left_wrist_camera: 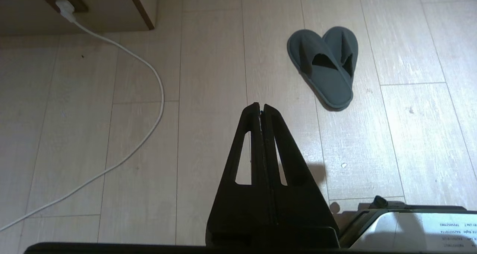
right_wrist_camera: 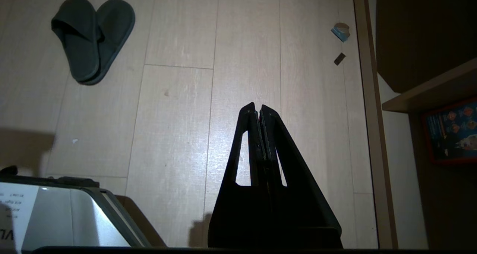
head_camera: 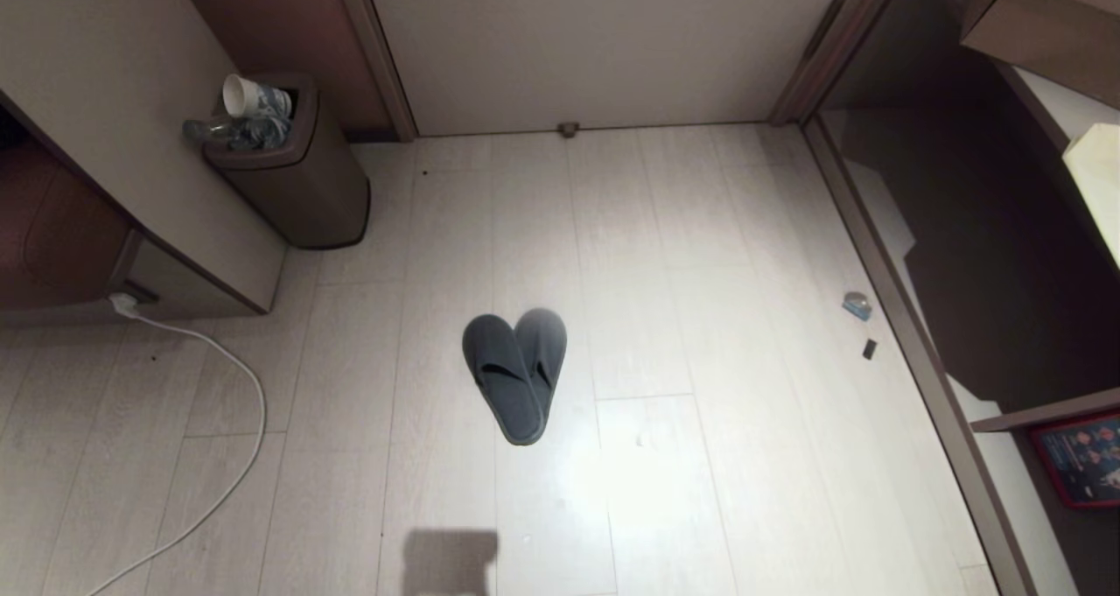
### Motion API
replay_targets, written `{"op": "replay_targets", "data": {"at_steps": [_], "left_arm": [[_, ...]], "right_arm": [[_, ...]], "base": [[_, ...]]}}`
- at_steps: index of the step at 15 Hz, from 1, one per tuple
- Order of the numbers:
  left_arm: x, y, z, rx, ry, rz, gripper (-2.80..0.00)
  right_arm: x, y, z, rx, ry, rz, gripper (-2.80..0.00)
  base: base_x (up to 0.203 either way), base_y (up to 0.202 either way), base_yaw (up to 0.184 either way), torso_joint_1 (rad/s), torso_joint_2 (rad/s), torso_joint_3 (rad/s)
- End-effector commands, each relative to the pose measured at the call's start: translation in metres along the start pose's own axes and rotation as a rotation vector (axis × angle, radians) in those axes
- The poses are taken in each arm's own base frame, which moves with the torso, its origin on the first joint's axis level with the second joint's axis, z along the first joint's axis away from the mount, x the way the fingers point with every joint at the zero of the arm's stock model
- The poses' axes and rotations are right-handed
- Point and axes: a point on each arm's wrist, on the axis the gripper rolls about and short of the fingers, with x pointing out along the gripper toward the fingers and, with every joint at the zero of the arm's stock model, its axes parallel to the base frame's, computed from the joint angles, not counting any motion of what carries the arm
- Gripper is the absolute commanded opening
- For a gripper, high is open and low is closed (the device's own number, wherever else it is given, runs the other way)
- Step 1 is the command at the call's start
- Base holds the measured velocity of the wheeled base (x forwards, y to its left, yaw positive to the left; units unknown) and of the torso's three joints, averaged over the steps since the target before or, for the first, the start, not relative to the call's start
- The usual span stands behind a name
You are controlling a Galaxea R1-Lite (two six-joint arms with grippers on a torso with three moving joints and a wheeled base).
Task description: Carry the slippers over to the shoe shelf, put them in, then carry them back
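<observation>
Ahead of both parked grippers, on the pale plank floor [head_camera: 717, 255], lie the slippers [head_camera: 516, 373], a dark grey pair with toes fanned apart and heels overlapping, one slipper partly over the other, so the two make a heart shape. The left gripper [left_wrist_camera: 261, 106] hangs above the floor with its two black fingers pressed together and nothing between them; from it the slippers sit ahead and off toward the robot's right side, well apart from the fingertips. The right gripper [right_wrist_camera: 258, 107] is likewise closed and empty, and from it the pair lies ahead and off toward the robot's left, also well apart. Neither gripper shows in the head view. To the left gripper's outer side a white cable [left_wrist_camera: 149, 71] curves over the planks from a plug [left_wrist_camera: 66, 8] at the foot of a cabinet. Beyond the slippers, against the far wall, stands a brown bin [head_camera: 297, 171] with a paper cup [head_camera: 249, 97] on top. On the right gripper's outer side two small scraps [right_wrist_camera: 341, 32] lie near a brown floor edge [right_wrist_camera: 367, 108] of a wooden built-in unit
</observation>
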Motion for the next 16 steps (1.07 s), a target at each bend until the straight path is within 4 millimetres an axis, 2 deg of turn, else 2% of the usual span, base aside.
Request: {"op": "replay_targets", "data": {"at_steps": [1,16], "left_arm": [[0.0006,0.0,-0.002,-0.001,0.008,0.001,-2.8],[0.0006,0.0,-0.002,-0.001,0.008,0.001,-2.8]], "right_arm": [[0.0002,0.0,0.0002,-0.001,0.003,0.0,-2.8],[0.0002,0.0,0.0001,-0.001,0.003,0.001,-2.8]], "base": [[0.0,0.0,0.0,0.002,0.01,0.193],[0.0,0.0,0.0,0.003,0.0,0.204]]}}
